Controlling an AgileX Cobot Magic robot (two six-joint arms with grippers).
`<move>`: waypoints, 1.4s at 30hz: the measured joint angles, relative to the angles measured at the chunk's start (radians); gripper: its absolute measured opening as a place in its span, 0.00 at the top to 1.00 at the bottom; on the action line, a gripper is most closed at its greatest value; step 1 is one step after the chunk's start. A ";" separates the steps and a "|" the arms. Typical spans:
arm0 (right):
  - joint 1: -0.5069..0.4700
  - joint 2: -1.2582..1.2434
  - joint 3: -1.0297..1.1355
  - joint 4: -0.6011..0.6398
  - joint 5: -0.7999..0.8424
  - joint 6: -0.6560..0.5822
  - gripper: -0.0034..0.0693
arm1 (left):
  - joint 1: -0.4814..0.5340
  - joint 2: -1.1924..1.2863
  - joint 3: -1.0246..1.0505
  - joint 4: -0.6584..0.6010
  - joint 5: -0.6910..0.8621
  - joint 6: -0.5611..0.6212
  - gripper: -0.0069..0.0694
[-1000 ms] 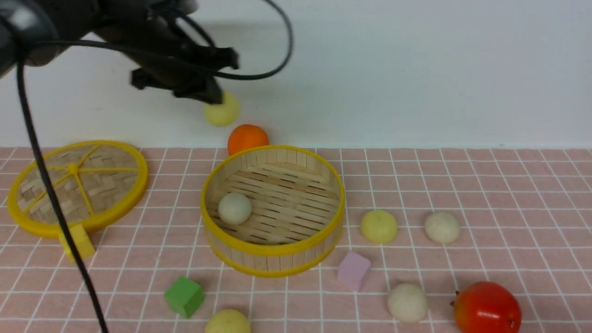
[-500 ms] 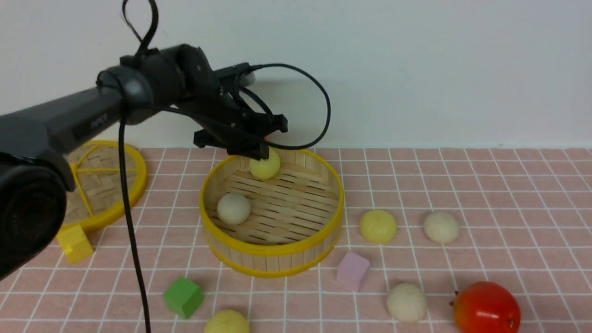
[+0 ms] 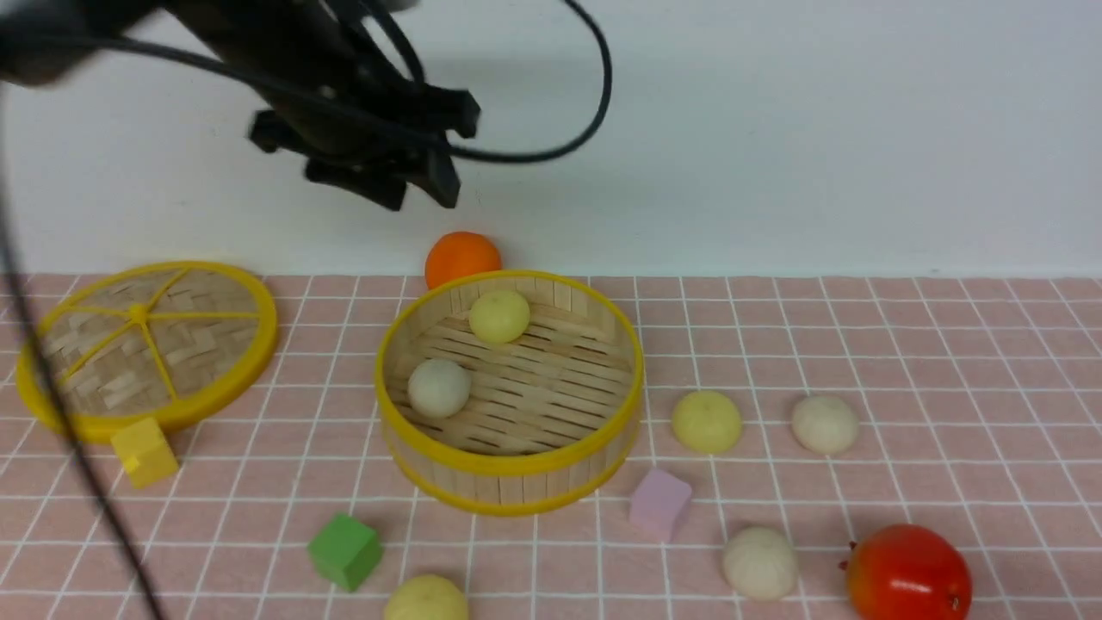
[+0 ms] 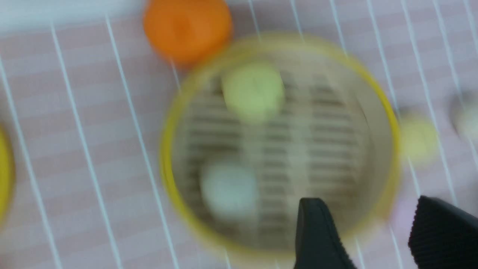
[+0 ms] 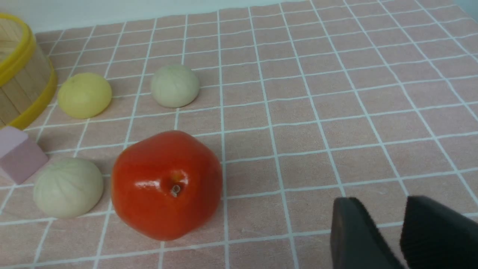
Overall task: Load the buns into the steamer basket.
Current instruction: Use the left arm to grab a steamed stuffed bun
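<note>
Left gripper: raised high over the table, jaws spread wide, nothing between them. Well below it to the left: flat woven lid, with a yellow cube just beside the lid's near rim. Below it, slightly left and nearer the robot: green cube. Almost straight beneath: steamer basket, upright, holding a pale yellow bun at the far wall and an off-white bun on the left of the floor, the two apart. An orange fruit sits just behind the basket. Loose yellow bun at the near edge. Below to the right, all outside the basket: pink cube, second yellow bun, near white bun, far white bun, red fruit. Right gripper: low near the red fruit, jaws parted, empty. Step judged: between deliveries, two buns in, four left. The next move calls for lowering onto a loose bun and closing gently, since these look likely to roll. Surface: pink cloth, white grid. Room: plain white wall behind.
</note>
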 joint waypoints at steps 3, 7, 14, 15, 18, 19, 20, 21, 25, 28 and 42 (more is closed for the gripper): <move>0.000 0.000 0.000 0.000 0.000 0.000 0.62 | 0.000 -0.076 0.134 -0.036 0.035 0.011 0.42; 0.000 0.000 0.000 0.000 0.000 0.000 0.62 | -0.003 -0.221 0.494 -0.128 -0.045 0.035 0.46; 0.000 0.000 0.000 0.000 0.000 0.000 0.62 | -0.096 -0.324 0.843 -0.135 -0.248 0.052 0.49; 0.000 0.000 0.000 0.000 0.000 0.000 0.62 | -0.133 -0.309 0.873 -0.102 -0.287 0.036 0.49; 0.000 0.000 0.000 0.000 0.000 0.000 0.62 | -0.179 -0.273 0.885 -0.049 -0.337 -0.009 0.50; 0.000 0.000 0.000 0.000 0.000 0.000 0.62 | -0.194 -0.253 0.885 -0.017 -0.364 -0.034 0.50; 0.000 0.000 0.000 0.000 0.000 0.000 0.62 | -0.215 -0.204 0.885 0.051 -0.418 -0.088 0.50; 0.000 0.000 0.000 0.000 0.000 0.000 0.62 | -0.219 -0.187 0.885 0.062 -0.427 -0.102 0.50; 0.000 0.000 0.000 0.000 0.000 0.000 0.62 | -0.222 -0.132 0.885 0.085 -0.465 -0.124 0.50; 0.000 0.000 0.000 0.000 0.000 0.000 0.62 | -0.224 -0.098 0.885 0.087 -0.507 -0.128 0.50; 0.000 0.000 0.000 0.000 0.000 0.000 0.62 | -0.224 -0.095 0.885 0.087 -0.510 -0.110 0.74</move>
